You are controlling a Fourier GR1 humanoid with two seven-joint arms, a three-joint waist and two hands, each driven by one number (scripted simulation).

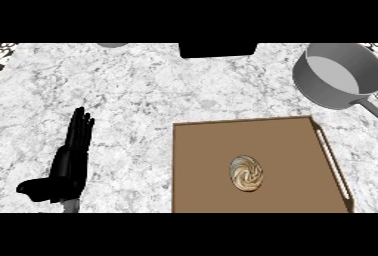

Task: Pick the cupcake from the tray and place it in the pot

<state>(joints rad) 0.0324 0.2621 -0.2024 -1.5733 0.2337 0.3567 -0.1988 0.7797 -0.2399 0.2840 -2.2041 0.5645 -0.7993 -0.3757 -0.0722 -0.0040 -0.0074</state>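
Note:
A cupcake (246, 173) with swirled tan and cream frosting stands near the middle of the brown wooden tray (207, 150) at the lower right. A grey metal pot (334, 75) with a pale inside sits at the upper right, beyond the tray's far right corner, its handle pointing to the right edge. My left hand (72, 157) rests at the lower left with straight fingers pointing up, well apart from the tray and holding nothing. My right hand does not show.
The marbled white counter (133, 90) spreads around the tray. A black block (218, 49) sits at the far edge in the middle. A small grey round thing (112, 45) peeks in at the top left.

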